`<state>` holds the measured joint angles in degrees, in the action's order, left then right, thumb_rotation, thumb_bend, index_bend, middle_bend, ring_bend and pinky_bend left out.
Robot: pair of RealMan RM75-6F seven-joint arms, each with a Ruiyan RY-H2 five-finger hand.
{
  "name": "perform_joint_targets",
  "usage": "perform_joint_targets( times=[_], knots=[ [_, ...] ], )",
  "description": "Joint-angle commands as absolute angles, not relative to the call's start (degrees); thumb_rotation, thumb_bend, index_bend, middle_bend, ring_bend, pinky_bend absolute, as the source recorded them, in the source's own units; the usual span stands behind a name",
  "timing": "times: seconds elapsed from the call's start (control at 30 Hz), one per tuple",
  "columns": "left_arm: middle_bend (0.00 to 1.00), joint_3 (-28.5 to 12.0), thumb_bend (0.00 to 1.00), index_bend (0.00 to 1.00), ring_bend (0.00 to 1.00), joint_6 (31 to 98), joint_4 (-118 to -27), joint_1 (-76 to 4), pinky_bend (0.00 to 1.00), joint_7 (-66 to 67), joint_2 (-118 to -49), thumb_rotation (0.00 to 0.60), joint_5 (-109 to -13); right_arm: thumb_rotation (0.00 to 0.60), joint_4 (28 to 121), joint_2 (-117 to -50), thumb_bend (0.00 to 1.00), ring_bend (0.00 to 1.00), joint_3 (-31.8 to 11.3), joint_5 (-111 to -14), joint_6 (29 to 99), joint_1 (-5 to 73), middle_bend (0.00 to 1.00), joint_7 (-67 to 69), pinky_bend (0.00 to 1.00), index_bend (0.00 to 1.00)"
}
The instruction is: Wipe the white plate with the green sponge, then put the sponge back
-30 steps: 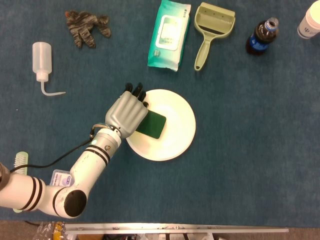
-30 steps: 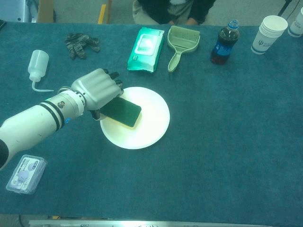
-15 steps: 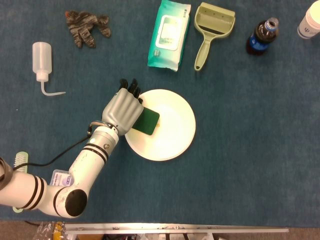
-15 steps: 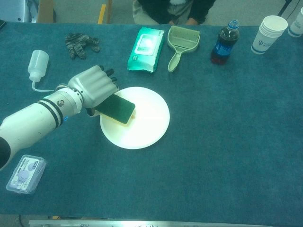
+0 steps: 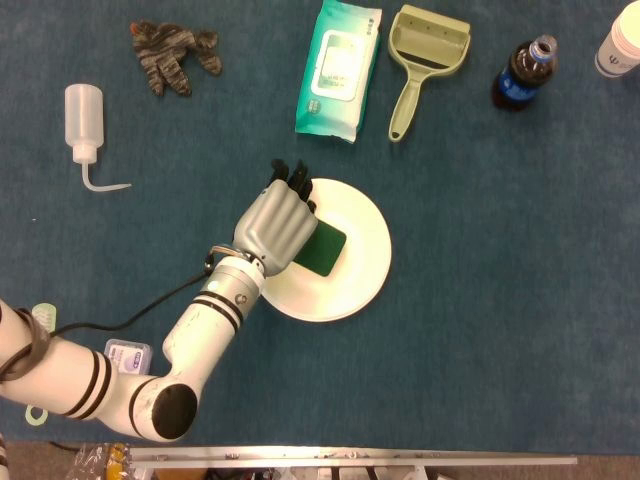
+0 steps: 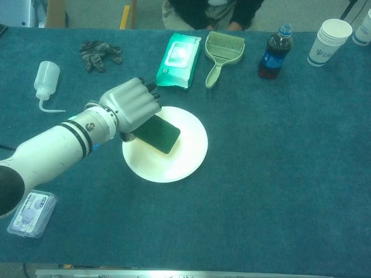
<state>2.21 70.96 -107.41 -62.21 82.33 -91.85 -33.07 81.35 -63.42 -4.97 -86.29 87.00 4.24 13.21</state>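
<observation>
While the left hand (image 5: 278, 228) is gripping the green sponge (image 5: 322, 251) with fingers curled over its near end, the sponge is lying on the left half of the white plate (image 5: 360, 262), near the centre of the head view. In the chest view the sponge (image 6: 159, 134) is sitting tilted, and whether its whole face is meeting the plate (image 6: 188, 152) cannot be told. The right hand is not appearing in either view.

Risks, as judged from this position: the plate is resting loose on the blue tablecloth (image 5: 500, 300), so a sideways stroke with too much downward pressure is likely to drag or tip it rather than wipe it. A stroke toward the upper part of the frame is risking contact with the wet-wipes pack (image 5: 338, 68) or the green dustpan (image 5: 420, 60), both lying not far above the plate. The grip is covering only one end of the sponge; a snag on the rim could be twisting it out of the fingers.
</observation>
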Motion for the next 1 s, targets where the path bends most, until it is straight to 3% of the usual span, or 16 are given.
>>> perform_joint_targets(
  times=[0.03, 1.0],
  knots=[
    [0.18, 1.88, 0.24, 0.43, 0.08, 70.07, -105.74, -63.10, 0.17, 82.64, -93.20, 0.476, -31.82, 0.600, 81.18, -63.27, 0.18, 0.27, -5.02, -86.04, 87.08, 4.05, 0.40, 13.40, 0.31, 0.34],
    [0.18, 6.19, 0.24, 0.43, 0.08, 72.79, -102.13, -63.08, 0.17, 82.82, -91.48, 0.490, -31.52, 0.600, 81.59, -62.84, 0.18, 0.27, -5.16, -86.05, 87.71, 3.42, 0.40, 13.16, 0.31, 0.34]
  ],
)
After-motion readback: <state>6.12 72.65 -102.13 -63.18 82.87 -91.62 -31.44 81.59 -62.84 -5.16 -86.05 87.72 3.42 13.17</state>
